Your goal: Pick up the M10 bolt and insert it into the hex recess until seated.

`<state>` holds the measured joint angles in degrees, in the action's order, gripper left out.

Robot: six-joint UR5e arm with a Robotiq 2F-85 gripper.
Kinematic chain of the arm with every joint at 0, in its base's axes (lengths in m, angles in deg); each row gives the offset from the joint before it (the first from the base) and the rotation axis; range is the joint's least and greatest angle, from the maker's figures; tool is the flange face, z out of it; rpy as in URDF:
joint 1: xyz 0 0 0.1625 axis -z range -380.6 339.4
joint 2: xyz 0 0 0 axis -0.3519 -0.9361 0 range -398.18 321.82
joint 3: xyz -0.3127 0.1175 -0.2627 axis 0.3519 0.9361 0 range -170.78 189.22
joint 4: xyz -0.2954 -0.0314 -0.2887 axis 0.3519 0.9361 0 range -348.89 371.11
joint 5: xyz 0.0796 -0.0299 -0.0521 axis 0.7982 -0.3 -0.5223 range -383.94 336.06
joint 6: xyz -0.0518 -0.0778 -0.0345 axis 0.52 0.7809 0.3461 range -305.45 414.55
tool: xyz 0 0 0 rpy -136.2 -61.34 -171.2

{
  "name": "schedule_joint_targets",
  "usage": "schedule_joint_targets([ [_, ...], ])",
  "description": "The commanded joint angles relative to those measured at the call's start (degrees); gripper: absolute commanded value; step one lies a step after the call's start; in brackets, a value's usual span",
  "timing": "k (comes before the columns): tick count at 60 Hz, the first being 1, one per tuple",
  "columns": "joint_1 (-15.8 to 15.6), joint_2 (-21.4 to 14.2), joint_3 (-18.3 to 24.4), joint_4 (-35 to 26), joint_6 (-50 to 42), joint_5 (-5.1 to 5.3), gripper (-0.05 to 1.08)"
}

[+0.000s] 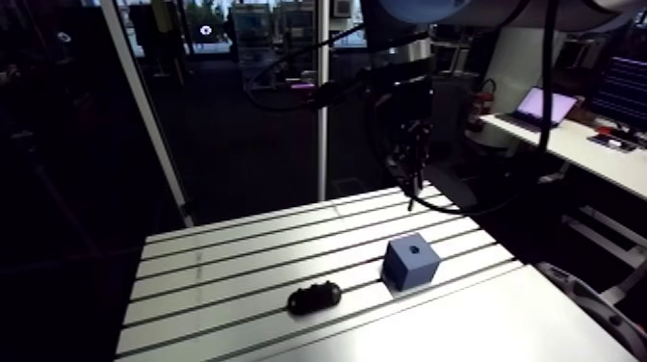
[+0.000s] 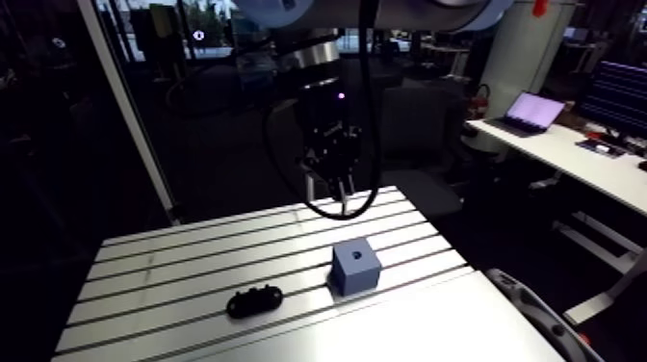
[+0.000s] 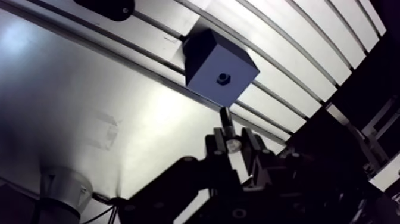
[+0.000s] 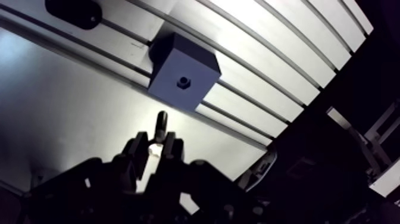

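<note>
Closest, the end effector [image 3: 233,142] grips the bolt [image 3: 225,121], shank sticking out ahead. Pickup looks done. Block [image 3: 217,62] sits on the slotted table [image 3: 286,36], apart from the bolt tip, its recess [image 3: 223,78] empty; aligning, lowering and seating remain.

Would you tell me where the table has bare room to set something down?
Bare: the slotted table beyond the black part and blue block; also the smooth plate in front of both. Tightest: the gap between part and block.
</note>
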<state>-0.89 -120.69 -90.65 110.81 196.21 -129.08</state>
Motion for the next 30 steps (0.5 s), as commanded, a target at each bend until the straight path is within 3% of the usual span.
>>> schedule_joint_targets([
  [1,1.03,-0.06,-0.89,0.98,0.07,-0.19,1.08],
  [30,2.27,1.42,-1.77,3.03,0.14,-0.73,1.08],
])
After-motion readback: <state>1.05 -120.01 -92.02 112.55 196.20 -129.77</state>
